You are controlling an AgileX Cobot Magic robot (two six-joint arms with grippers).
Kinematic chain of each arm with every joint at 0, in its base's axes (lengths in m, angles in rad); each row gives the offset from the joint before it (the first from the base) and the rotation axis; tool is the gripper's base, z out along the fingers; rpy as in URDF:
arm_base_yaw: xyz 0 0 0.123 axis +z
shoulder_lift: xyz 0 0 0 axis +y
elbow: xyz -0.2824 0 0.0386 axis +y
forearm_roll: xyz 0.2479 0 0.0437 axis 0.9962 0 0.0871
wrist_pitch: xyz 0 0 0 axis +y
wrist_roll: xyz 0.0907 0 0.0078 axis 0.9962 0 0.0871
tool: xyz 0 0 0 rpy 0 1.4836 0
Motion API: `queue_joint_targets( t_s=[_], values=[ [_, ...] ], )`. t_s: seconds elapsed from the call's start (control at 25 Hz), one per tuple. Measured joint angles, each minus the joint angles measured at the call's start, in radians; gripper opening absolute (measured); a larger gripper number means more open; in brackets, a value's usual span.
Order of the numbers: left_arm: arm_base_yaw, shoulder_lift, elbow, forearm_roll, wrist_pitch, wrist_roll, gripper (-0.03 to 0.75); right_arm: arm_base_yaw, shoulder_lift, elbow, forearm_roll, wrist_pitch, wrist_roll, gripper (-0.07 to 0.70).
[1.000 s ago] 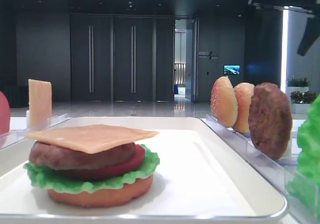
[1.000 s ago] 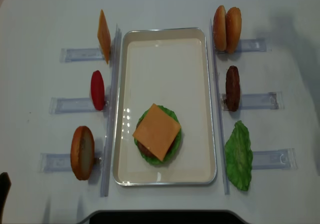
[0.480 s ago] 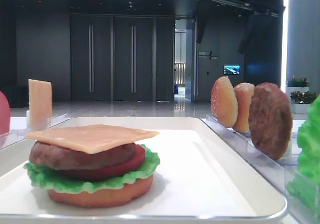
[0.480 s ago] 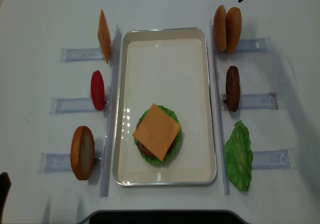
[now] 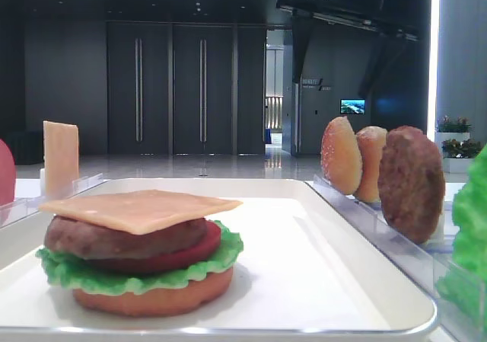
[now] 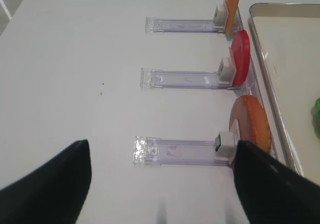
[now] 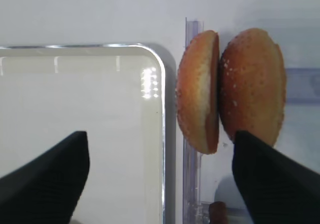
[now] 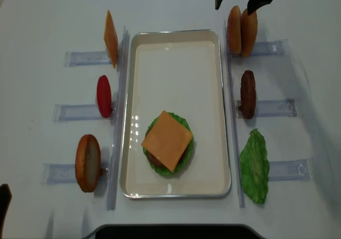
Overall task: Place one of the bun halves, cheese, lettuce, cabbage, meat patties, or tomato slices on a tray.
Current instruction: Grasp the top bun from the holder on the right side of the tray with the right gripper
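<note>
Two bun halves stand on edge in a clear holder right of the white tray (image 8: 176, 63). The more orange bun is nearer the tray, with a sesame-speckled bun against it. My right gripper (image 8: 234, 5) hovers open just beyond them, holding nothing; in its wrist view one finger hangs over the tray and the other by the sesame-speckled bun's edge. On the tray sits a stack of bottom bun, lettuce, tomato, patty and cheese (image 8: 168, 141). My left gripper (image 6: 160, 184) is open and empty over the table by the flat bottom bun (image 6: 250, 124).
Left of the tray stand a cheese slice (image 8: 110, 38), a tomato slice (image 8: 104, 96) and the bottom bun (image 8: 88, 163) in clear holders. To the right are a meat patty (image 8: 247, 93) and a lettuce leaf (image 8: 254, 166). The tray's far half is bare.
My right gripper has come in from the top right and now hangs over the far end of the two buns. The food and the left gripper have not moved.
</note>
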Motion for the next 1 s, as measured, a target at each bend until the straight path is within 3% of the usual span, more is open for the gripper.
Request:
queue_joint_targets(
  t_s=[1.0],
  values=[
    [0.000, 0.000, 0.000, 0.000, 0.000, 0.000, 0.692, -0.001, 0.085, 0.000, 0.001, -0.001, -0.011, 0.543]
  ],
)
